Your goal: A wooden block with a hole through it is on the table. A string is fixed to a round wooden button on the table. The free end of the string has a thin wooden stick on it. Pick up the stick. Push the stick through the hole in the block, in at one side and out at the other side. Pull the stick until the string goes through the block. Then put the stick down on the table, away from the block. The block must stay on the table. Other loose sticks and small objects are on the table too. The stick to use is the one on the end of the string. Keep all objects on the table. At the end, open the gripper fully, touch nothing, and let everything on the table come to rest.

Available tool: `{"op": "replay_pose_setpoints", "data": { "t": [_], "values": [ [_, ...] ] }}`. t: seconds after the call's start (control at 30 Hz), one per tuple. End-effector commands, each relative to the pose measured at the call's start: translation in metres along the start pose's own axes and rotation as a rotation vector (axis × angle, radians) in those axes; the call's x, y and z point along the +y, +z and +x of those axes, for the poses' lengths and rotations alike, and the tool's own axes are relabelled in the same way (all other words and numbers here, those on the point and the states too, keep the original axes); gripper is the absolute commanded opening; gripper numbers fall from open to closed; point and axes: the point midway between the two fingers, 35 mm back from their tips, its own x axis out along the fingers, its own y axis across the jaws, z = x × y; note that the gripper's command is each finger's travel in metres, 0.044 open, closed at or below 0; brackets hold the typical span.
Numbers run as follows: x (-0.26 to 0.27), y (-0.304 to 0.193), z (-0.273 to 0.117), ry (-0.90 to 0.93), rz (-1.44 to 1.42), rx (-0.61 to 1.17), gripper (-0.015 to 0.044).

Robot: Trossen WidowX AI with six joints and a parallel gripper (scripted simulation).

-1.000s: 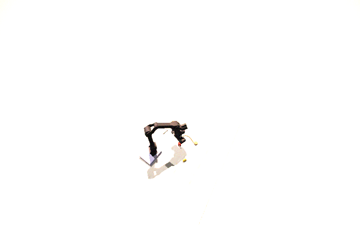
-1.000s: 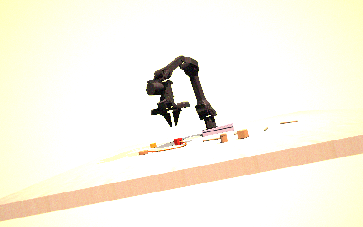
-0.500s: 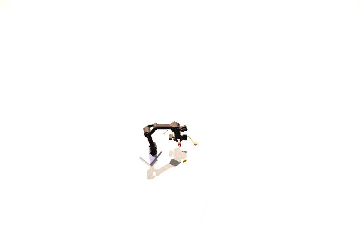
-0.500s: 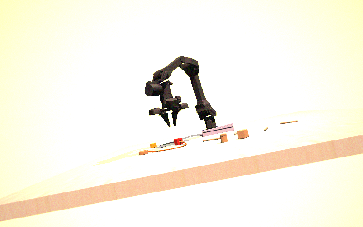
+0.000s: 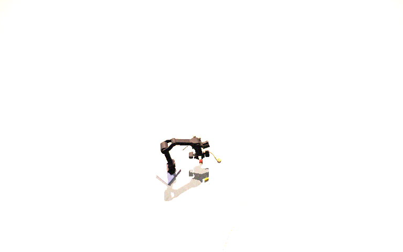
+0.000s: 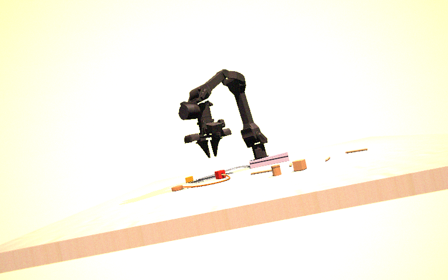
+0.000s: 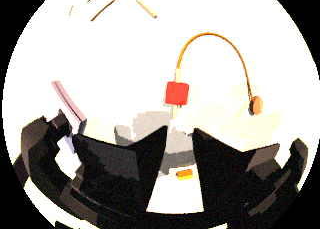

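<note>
A red block (image 6: 220, 173) (image 7: 178, 92) (image 5: 201, 160) sits on the table. A thin pale stick (image 7: 178, 73) runs through it and shows on both sides in the wrist view. An orange string (image 7: 210, 35) (image 6: 205, 185) curves from the stick's far end to the round wooden button (image 7: 255, 105) (image 6: 177, 188) (image 5: 219, 160). My gripper (image 6: 212, 155) (image 7: 180, 131) hangs above the block, pointing down, clear of it. Its fingers stand a little apart with nothing between them.
A small yellow block (image 6: 189, 178) (image 7: 184, 173) (image 5: 206, 179) lies near the red block. A wooden cylinder, a wooden block and loose sticks (image 6: 260, 171) (image 6: 356, 150) lie by the arm's pink base plate (image 6: 269, 160). The table's front edge (image 6: 254, 214) is in the foreground.
</note>
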Motion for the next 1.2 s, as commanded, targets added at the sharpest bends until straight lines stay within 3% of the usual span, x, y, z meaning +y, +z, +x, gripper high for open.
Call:
{"op": "replay_pose_setpoints", "data": {
  "t": [0.0,1.17],
  "values": [
    [0.001,-0.001,0.009,0.008,-0.007,0.006,0.0121],
    [0.002,-0.001,0.066,0.008,-0.007,0.007,0.0121]
  ]
}}
